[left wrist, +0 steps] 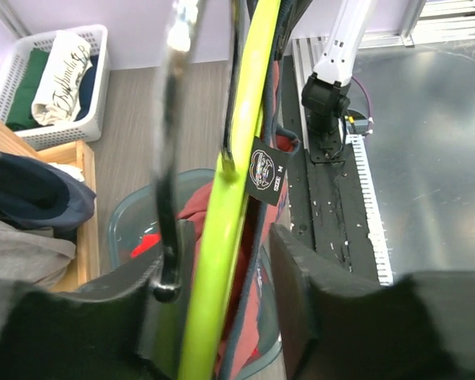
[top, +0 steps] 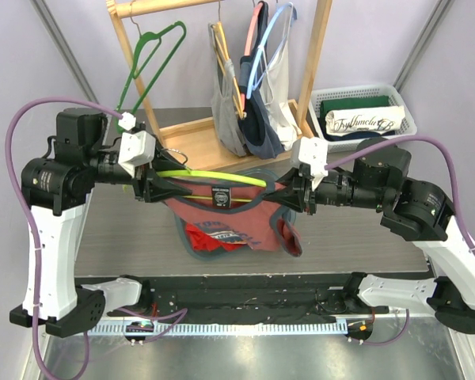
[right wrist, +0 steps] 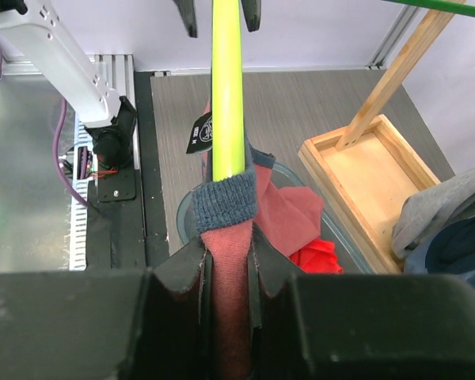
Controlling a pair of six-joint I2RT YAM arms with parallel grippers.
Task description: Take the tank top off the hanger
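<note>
A: Tank top (top: 222, 218), where?
B: Just in front of the wooden rack (top: 191, 142), up off the table (top: 119, 237), stretched along a yellow-green hanger (top: 214, 176). Red, with grey-blue edging.
A: And around the rack?
B: Right of the rack, a white basket (top: 404, 99) of folded clothes. On the rack's bar, a bare green hanger (top: 154, 51) and a few grey and dark garments (top: 253, 119). In front of the rack, below the tank top, a grey bin (left wrist: 119, 214) with something red inside.
A: Right gripper (top: 285, 194)?
B: Clamped on the tank top's shoulder, right at the end of the yellow-green hanger. Red fabric pinched between the fingers (right wrist: 182, 273), grey-blue hem bunched just past them.
A: Left gripper (top: 160, 190)?
B: Astride the middle of that hanger, next to the metal hook (left wrist: 169, 198). Fingers partway apart, a gap showing on one side. Hard to tell whether gripping or loose.
A: Smallest bit?
B: Black label (top: 220, 195), dangling at the neckline, roughly midway between the grippers.
</note>
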